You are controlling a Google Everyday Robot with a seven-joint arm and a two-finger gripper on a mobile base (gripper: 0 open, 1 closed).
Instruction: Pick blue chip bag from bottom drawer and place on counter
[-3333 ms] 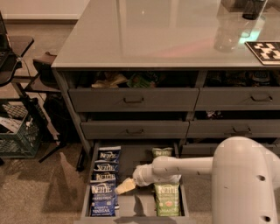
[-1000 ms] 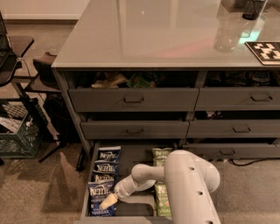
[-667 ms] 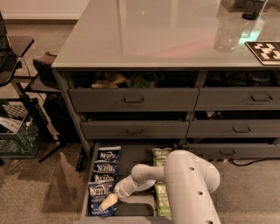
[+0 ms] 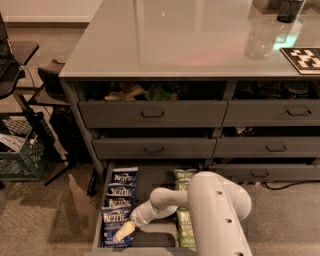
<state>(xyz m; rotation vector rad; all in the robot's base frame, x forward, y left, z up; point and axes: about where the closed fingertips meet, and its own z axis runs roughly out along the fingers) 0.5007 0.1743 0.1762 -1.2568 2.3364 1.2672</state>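
The bottom drawer (image 4: 98, 221) is pulled open at the foot of the cabinet. A column of several blue chip bags (image 4: 123, 190) lies along its left side, and green bags (image 4: 184, 177) lie on its right. My gripper (image 4: 124, 231) reaches down into the drawer and sits on the front-most blue chip bag (image 4: 113, 220), at its lower right corner. My white arm (image 4: 215, 210) covers part of the drawer's right side. The counter (image 4: 180, 35) is the glossy grey top above the drawers.
A clear bottle (image 4: 257, 42), a black cup (image 4: 290, 10) and a black-and-white marker tag (image 4: 302, 57) stand on the counter's right. The top left drawer (image 4: 150, 112) is ajar with snacks inside. A green crate (image 4: 20, 150) and a black stand are on the floor at left.
Since the earliest frame my gripper has moved left and down onto the front-most blue bag. Over the last second it has barely moved.
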